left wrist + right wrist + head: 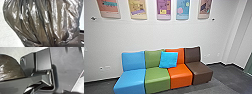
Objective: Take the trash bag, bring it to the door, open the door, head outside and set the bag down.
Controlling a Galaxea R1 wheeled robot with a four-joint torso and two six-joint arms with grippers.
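The dark, shiny trash bag (pixel 41 22) looms large in the left wrist view, full and creased into long folds. Part of the same bag (pixel 10 68) also appears in the right wrist view, beside the robot's own grey body parts. Whether either gripper is closed on the bag cannot be made out, and the bag's neck is hidden.
A row of joined seats, blue (pixel 130 77), green (pixel 157 76), orange (pixel 181 72) and brown (pixel 199 70), stands against a white wall (pixel 144 32). A bright blue cushion (pixel 168 59) leans on it. Coloured panels (pixel 164 8) hang above. Dark grey floor (pixel 226 77) lies at the right.
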